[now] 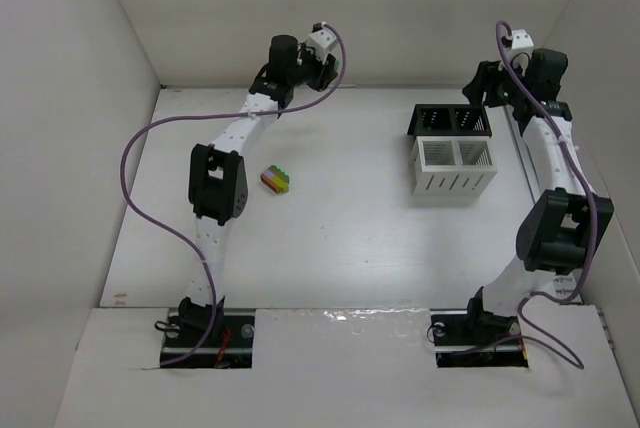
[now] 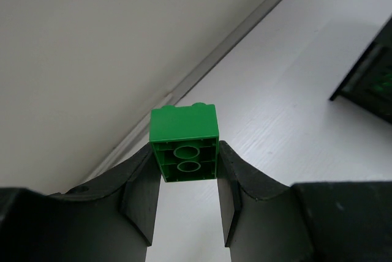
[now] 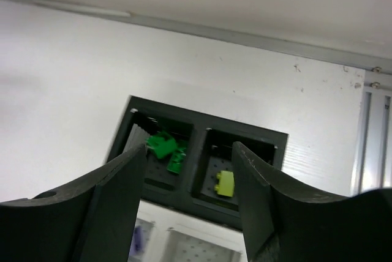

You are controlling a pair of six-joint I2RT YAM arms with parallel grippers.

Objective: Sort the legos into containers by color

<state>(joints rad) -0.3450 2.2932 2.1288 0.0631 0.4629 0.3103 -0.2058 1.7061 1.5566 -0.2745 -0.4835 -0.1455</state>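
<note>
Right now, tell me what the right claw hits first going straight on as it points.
Likely the back wall, passing over the black bin; nothing shows between it and the open right claw, though depth is unclear.

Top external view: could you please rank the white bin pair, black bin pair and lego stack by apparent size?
White bin pair
black bin pair, similar width, partly hidden, so unsure
lego stack, smallest
</note>
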